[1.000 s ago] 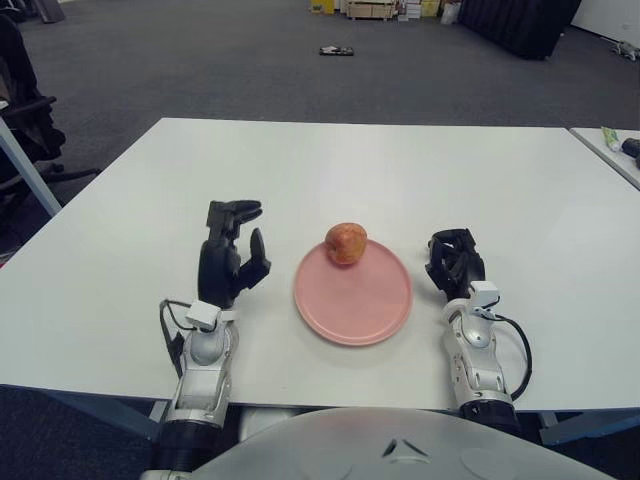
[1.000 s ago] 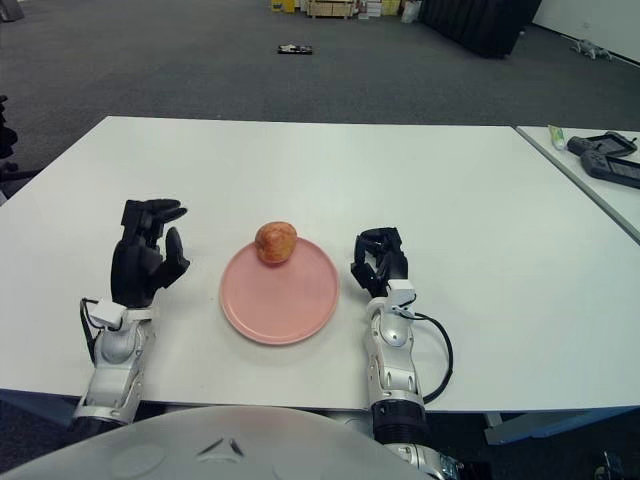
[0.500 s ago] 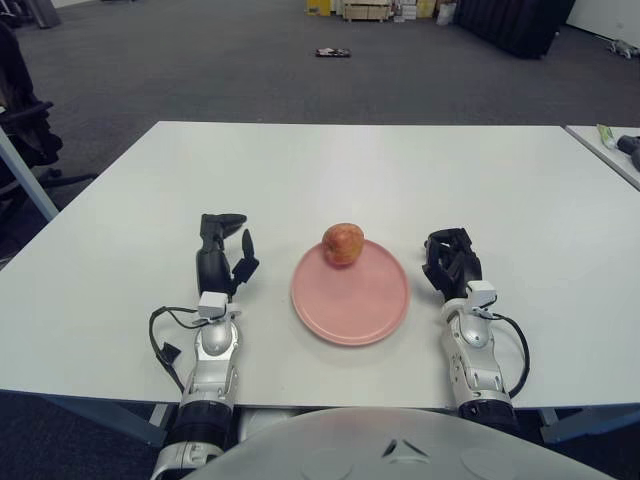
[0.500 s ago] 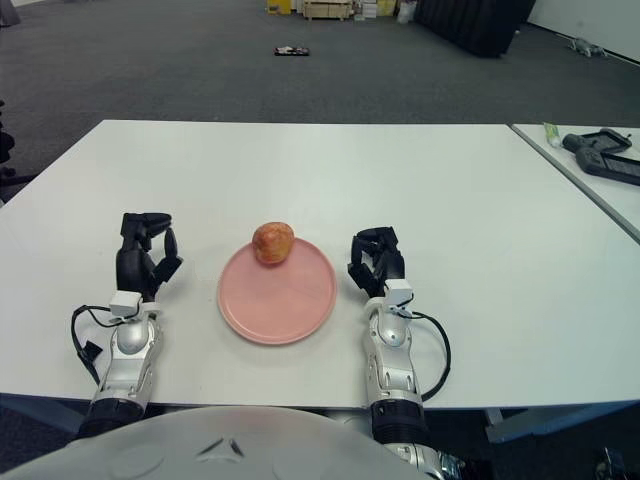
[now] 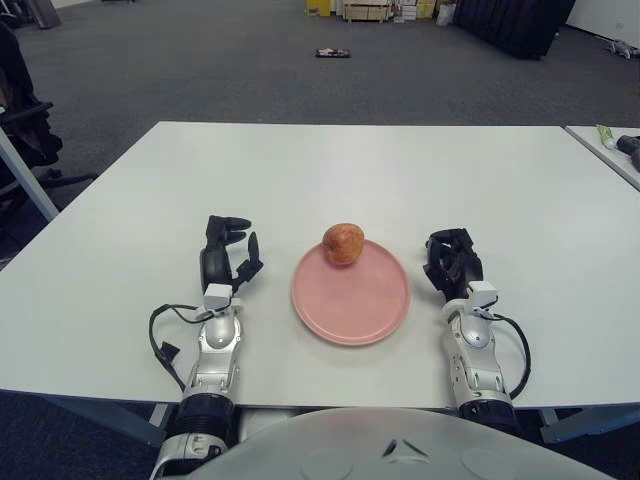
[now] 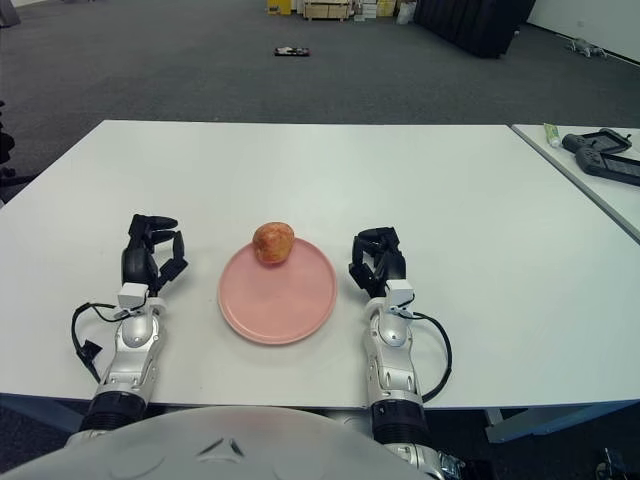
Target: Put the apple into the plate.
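A red-orange apple [image 5: 343, 243] sits on the far rim area of a pink plate [image 5: 351, 303] in the middle of the white table [image 5: 350, 170]. My left hand [image 5: 228, 257] shows to the left of the plate, apart from it, its fingers loosely curled and holding nothing. To the right of the plate is my right hand [image 5: 450, 258], fingers curled in, holding nothing.
A second table [image 6: 590, 165] stands at the far right with a dark controller [image 6: 598, 150] and a small tube on it. A black chair [image 5: 25, 120] is at the far left. Grey carpet lies beyond, with a small dark object [image 5: 334, 52] on it.
My left hand has come down and drawn back towards me beside the plate, and its fingers have curled in. The apple, plate and right hand have not moved.
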